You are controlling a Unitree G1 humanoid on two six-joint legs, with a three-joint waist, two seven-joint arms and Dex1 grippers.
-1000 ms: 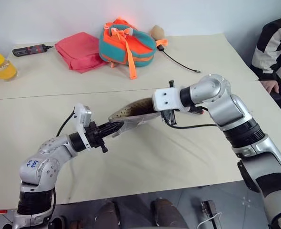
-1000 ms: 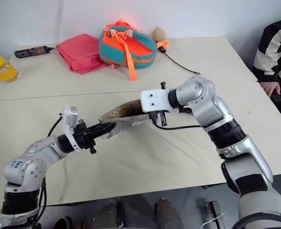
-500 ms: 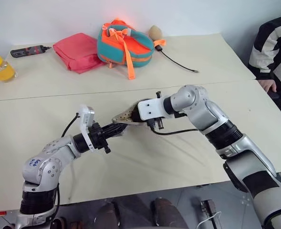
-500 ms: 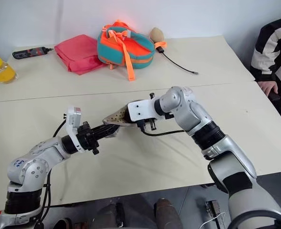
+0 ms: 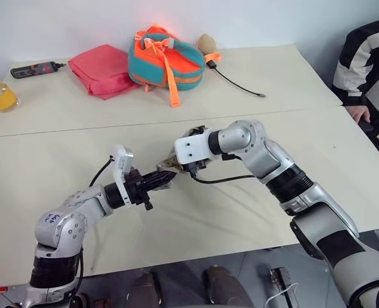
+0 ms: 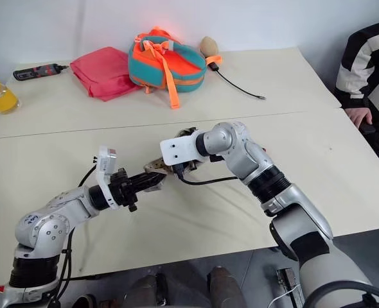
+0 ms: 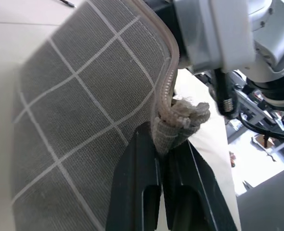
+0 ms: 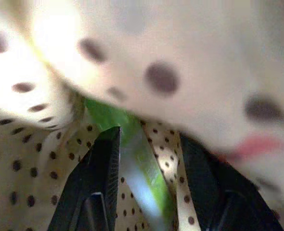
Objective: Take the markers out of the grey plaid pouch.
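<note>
Between your right tool's [image 8: 147,187] parted fingers a slim, slippery green marker [image 8: 142,159] is lying; grip mid-barrel while the left tool [image 7: 163,159] is pinching the limp pouch [image 7: 89,115].

Both robot arms: silver-grey rounded metal shells with black joint bands. Left arm [image 5: 67,224] carries blue handwritten marks on its shoulder shell and a thin black cable looping to a white wrist block. Right arm [image 5: 286,179]: white rectangular wrist plate, black cable trailing beneath. Fingers [image 7: 142,192] matte black.

Lab-like room: cream tables [image 5: 61,122], seated onlooker [image 5: 366,70].
</note>
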